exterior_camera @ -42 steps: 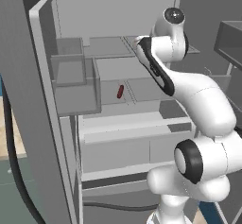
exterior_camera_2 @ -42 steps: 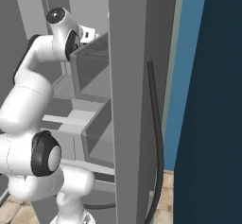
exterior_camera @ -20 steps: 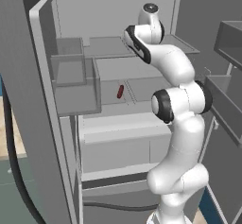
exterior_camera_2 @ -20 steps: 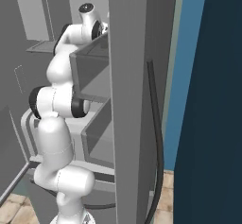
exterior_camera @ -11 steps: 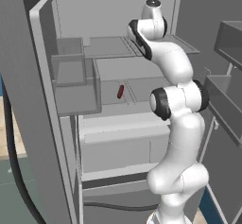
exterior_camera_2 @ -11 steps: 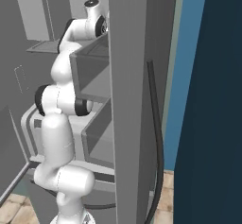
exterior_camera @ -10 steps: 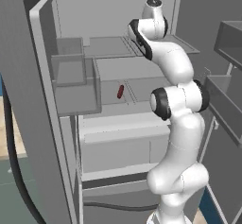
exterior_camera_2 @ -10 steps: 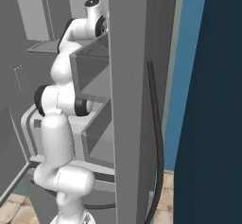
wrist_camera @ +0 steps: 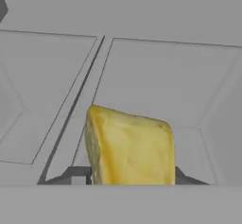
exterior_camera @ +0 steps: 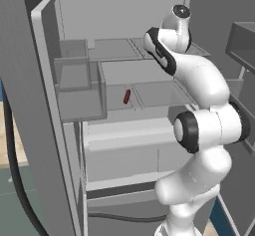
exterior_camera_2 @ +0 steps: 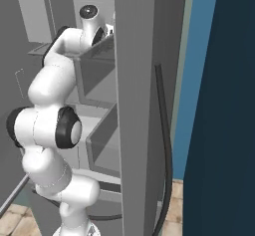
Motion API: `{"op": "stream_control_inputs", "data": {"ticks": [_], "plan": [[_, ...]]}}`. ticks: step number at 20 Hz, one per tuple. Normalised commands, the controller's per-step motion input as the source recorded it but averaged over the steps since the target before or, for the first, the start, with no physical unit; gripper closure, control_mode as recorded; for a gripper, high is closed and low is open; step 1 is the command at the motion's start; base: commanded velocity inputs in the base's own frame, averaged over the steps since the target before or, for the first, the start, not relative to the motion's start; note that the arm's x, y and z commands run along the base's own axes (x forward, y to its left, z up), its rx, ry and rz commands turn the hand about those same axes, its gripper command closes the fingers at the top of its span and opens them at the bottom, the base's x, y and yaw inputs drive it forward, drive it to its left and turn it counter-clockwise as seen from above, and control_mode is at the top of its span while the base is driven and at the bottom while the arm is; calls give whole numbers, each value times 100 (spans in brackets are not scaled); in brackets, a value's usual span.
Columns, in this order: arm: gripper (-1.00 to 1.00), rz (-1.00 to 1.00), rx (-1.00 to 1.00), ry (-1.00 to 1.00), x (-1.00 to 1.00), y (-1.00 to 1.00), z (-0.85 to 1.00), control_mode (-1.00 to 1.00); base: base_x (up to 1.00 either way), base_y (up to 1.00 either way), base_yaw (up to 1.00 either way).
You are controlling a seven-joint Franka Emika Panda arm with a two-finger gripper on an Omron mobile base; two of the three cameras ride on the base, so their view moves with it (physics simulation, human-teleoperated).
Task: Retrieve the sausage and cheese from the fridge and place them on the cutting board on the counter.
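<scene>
One yellow lump, the cheese, sits low and centre in the hand view, flanked at 9 and 3 o'clock by the dark finger tips of the gripper, whose jaws stand narrowed against its two sides; it appears gripped, though the contact points themselves are hidden behind the lump and the bottom of the picture. Behind the cheese lies a pale grey shelf divided by dark seams that run toward 12 o'clock. Farther out, in the left base view, the sausage lies as a short dark red link on a lower glass shelf of the open fridge, tilted slightly off vertical and well apart from the hand. From the sausage, the white arm rises at about 2 o'clock, bending over the upper shelf where its wrist reaches toward the back wall. At 9 o'clock from the sausage hang translucent grey door bins on the open left door. Below the sausage, at 6 o'clock, sit the pale crisper drawers. In the right base view the arm stands at the left, its upper end reaching past a door bin, with the grey door edge and a dark cable at its 3 o'clock, then a blue wall.
</scene>
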Motion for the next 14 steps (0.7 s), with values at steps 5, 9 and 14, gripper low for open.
{"op": "stream_control_inputs", "data": {"ticks": [5,9,14], "plan": [[100,7,-17,-16,-100,-2,44,-100,0,0,0],[100,22,-26,-1,-100,0,27,-100,0,0,0],[100,19,-7,10,-100,0,42,-100,0,0,0]]}}
